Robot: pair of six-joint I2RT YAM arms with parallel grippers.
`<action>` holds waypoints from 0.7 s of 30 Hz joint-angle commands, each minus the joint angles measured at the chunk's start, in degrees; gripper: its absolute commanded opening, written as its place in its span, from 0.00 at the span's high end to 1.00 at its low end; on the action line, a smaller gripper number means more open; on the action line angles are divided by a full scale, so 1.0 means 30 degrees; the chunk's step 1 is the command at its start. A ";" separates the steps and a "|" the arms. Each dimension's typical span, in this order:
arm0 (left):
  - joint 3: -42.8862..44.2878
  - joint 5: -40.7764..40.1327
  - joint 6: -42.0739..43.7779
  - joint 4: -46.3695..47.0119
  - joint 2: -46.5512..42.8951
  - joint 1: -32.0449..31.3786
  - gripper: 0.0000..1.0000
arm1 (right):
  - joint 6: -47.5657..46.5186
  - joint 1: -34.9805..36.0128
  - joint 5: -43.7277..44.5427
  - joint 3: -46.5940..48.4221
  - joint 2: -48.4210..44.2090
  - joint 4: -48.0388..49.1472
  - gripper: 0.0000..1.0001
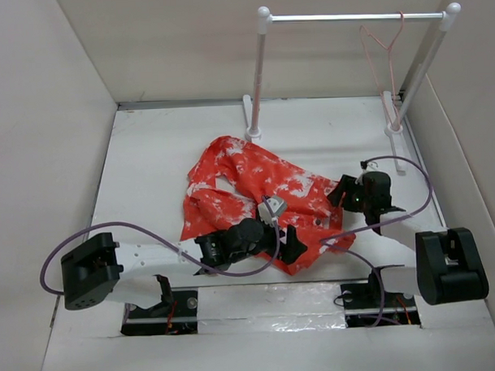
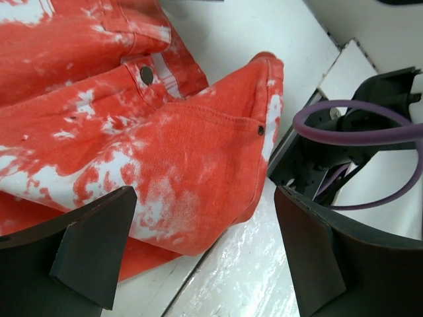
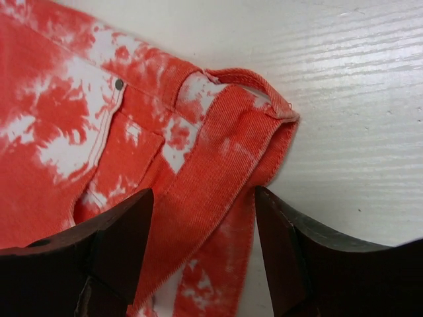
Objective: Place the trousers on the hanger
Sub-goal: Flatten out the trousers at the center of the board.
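While the trousers (image 1: 239, 182) lie crumpled beneath them, left tool (image 2: 205, 198) and right tool (image 3: 203, 197) both gape, gripping nothing

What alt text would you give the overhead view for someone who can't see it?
Crumpled orange-red trousers with white splotches lie on a white table, two robot arms reaching over them, the left gripper and right gripper both open at the cloth's near and right edges. Behind, a thin pinkish hanger hangs empty on a white rail.

left fingers (image 2: 92, 254) spread wide, angled down | right fingers (image 3: 115, 254) apart, angled down
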 commanded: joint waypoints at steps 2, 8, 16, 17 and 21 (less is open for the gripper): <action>0.0643 0.0725 0.0469 0.1300 0.0722 -0.0102 0.15 | 0.1658 0.0317 0.0897 0.0949 0.0649 0.2239 0.36; 0.0671 0.1017 0.0703 0.1827 0.1981 -0.0102 0.22 | 0.2245 -0.0149 0.1132 0.0863 0.0858 0.3526 0.93; 0.1724 0.3239 0.0907 0.3760 0.5201 -0.0452 0.58 | 0.0845 -0.1295 0.5631 0.1850 -0.5380 0.1074 1.00; 0.2045 0.3419 0.0937 0.3936 0.5612 -0.0453 0.76 | 0.0636 -0.1672 0.6049 0.2293 -0.5761 0.0546 1.00; 0.4529 0.4940 0.1230 0.4464 0.8448 -0.1477 1.00 | -0.0126 -0.2757 0.6989 0.4140 -0.5506 -0.0776 1.00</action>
